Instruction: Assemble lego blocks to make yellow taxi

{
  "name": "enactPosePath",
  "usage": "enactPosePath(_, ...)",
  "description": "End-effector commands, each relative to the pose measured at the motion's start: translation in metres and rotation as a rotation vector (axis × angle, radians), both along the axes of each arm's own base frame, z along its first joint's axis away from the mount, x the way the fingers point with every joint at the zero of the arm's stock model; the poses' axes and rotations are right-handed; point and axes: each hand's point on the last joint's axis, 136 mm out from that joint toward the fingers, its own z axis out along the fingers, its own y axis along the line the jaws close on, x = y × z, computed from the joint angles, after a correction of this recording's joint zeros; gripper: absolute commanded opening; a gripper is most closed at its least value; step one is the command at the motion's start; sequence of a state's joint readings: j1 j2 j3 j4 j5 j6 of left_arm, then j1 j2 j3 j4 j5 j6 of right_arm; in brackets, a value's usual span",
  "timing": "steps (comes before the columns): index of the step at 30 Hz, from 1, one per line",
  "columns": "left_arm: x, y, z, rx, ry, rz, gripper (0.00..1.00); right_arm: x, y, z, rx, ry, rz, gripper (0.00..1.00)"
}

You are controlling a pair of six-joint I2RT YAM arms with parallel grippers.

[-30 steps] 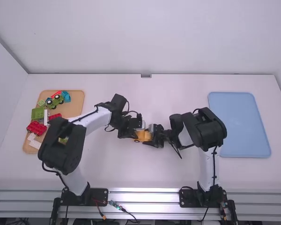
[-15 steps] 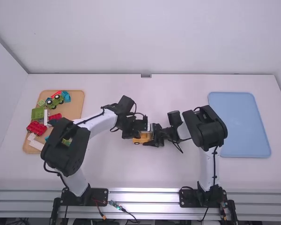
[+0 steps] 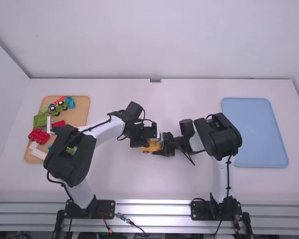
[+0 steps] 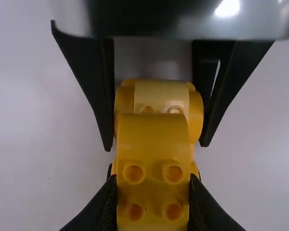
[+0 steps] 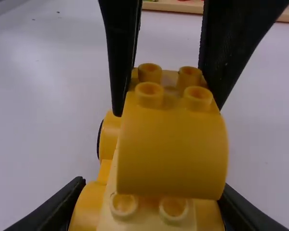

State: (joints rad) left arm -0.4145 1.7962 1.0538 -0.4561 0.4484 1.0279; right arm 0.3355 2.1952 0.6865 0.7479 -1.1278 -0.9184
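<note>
Yellow taxi (image 3: 152, 147): body clamped by its sides in the right gripper (image 3: 164, 144); curved 4-stud block (image 4: 153, 139) pinched atop it in the left gripper (image 3: 146, 141). Between the 2 arms, near mid-table (image 3: 114, 179). Farther out, wooden tray (image 3: 79, 117) with assorted blocks (image 3: 38, 135) at left, blue tray (image 3: 254, 132) at right.

The left arm (image 3: 67, 154) hides part of the wooden tray (image 3: 79, 117); the right wrist view's edge crops the yellow car (image 5: 147, 219).

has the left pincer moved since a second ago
No, in the high view the left pincer has stayed in about the same spot.
</note>
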Motion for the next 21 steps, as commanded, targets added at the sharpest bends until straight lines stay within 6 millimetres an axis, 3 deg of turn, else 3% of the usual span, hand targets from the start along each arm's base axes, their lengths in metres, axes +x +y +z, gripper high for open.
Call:
enactPosePath(1, -0.0047, -0.0037, -0.0033, -0.026, 0.033, -0.007, 0.02, -0.0054, -0.0030, -0.0108, -0.031, 0.033, -0.022, 0.33)
enactPosePath(21, -0.0120, -0.0052, -0.0091, -0.017, 0.042, -0.016, 0.02, 0.0005, -0.0018, -0.0129, -0.052, 0.076, -0.045, 0.31)
